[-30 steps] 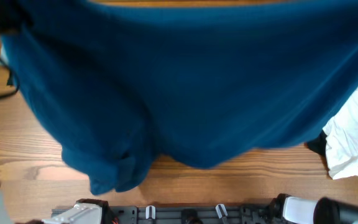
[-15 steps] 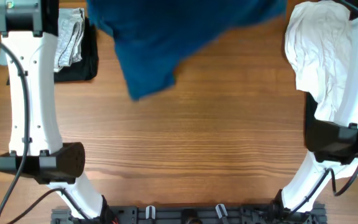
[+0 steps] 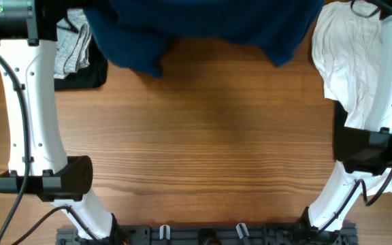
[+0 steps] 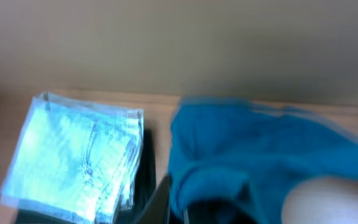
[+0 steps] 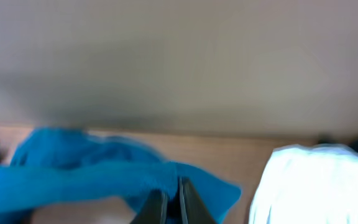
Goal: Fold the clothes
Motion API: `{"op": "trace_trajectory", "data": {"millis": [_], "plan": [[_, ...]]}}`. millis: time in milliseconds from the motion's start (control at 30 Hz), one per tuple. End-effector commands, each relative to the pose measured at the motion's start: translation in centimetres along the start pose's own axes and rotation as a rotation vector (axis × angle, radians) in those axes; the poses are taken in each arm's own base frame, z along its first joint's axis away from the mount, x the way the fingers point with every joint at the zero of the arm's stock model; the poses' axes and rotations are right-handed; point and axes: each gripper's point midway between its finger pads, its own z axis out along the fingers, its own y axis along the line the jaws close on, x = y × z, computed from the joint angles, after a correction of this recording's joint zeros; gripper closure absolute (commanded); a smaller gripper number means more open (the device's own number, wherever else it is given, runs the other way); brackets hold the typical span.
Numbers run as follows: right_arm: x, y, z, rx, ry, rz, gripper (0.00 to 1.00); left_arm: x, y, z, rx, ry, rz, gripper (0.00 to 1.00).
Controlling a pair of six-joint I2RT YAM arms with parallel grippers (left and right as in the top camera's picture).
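The clothes, one deep blue shirt (image 3: 203,27), hang bunched along the far edge of the wooden table (image 3: 203,150), stretched between my two arms. In the left wrist view the blue shirt (image 4: 260,149) drapes over my left gripper (image 4: 176,205). One dark finger (image 4: 160,196) shows and the other is buried in fabric, so the gripper is shut on the cloth. In the right wrist view my right gripper (image 5: 171,199) is shut, pinching an edge of the blue shirt (image 5: 92,174). Both grippers are hidden in the overhead view.
Folded pale denim jeans (image 3: 73,41) lie on a black pad at the far left, also seen in the left wrist view as jeans (image 4: 73,155). A crumpled white shirt (image 3: 349,61) sits at the far right beside my right arm, and appears as the white shirt (image 5: 316,180).
A second ago the blue shirt filled the overhead view close to the camera. It has swept away to the table's far edge, uncovering both arms and the wood.
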Motion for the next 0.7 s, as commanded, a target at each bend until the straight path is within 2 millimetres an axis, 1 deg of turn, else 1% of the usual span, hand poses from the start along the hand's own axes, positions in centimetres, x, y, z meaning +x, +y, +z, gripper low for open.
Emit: {"op": "trace_trajectory", "data": {"millis": [0, 33, 67, 100, 133, 167, 200, 233, 267, 300, 367, 400, 433, 500, 567, 633, 667], "plan": [[2.8, 1.0, -1.2, -0.051, 0.117, 0.008, 0.96, 3.8, -0.5, -1.1, 0.043, 0.155, -0.047, 0.96], [4.3, 1.1, -2.3, -0.045, 0.182, 0.035, 0.96, 5.3, -1.0, -1.7, 0.074, 0.221, -0.053, 0.96], [6.0, 0.6, -3.9, -0.010, 0.255, 0.072, 0.96, 7.2, -1.9, -2.8, 0.127, 0.301, -0.062, 0.96], [7.8, 0.1, -5.9, 0.027, 0.333, 0.104, 0.96, 9.1, -1.9, -3.9, 0.124, 0.379, -0.087, 0.96], [9.0, -0.3, -7.6, 0.058, 0.384, 0.127, 0.96, 10.4, -1.7, -4.7, 0.109, 0.438, -0.114, 0.96], [9.7, -0.4, -9.1, 0.078, 0.415, 0.143, 0.95, 10.4, -1.7, -5.0, 0.104, 0.436, -0.148, 0.96], [10.0, -0.3, -10.3, 0.087, 0.427, 0.150, 0.95, 10.4, -1.9, -5.4, 0.106, 0.431, -0.155, 0.96], [9.6, 0.0, -11.4, 0.090, 0.404, 0.147, 0.96, 10.3, -1.9, -6.1, 0.104, 0.420, -0.177, 0.96], [9.4, 0.4, -12.4, 0.096, 0.391, 0.146, 0.96, 10.5, -2.0, -6.7, 0.105, 0.419, -0.182, 0.96], [10.0, 0.8, -14.3, 0.116, 0.389, 0.155, 0.96, 11.4, -1.9, -7.9, 0.102, 0.428, -0.180, 0.96], [12.1, 0.9, -15.6, 0.146, 0.440, 0.172, 0.96, 13.3, -1.7, -9.0, 0.090, 0.464, -0.182, 0.96], [13.9, 1.2, -15.9, 0.141, 0.486, 0.187, 0.96, 14.6, -1.4, -9.5, 0.076, 0.492, -0.191, 0.96], [16.4, 1.5, -16.1, 0.137, 0.542, 0.207, 0.96, 16.1, -1.2, -10.0, 0.057, 0.522, -0.212, 0.96], [19.2, 1.6, -16.8, 0.151, 0.581, 0.260, 0.96, 18.0, -0.4, -10.7, -0.009, 0.550, -0.260, 0.96], [22.4, 1.9, -17.6, 0.148, 0.585, 0.330, 0.96, 19.8, -0.5, -11.8, -0.036, 0.568, -0.291, 0.96], [26.7, 2.2, -17.8, 0.163, 0.620, 0.391, 0.96, 22.0, -0.6, -12.8, -0.051, 0.599, -0.329, 0.96], [28.8, 2.4, -17.6, 0.161, 0.659, 0.403, 0.96, 23.3, -0.5, -12.9, -0.068, 0.622, -0.362, 0.96]]}}
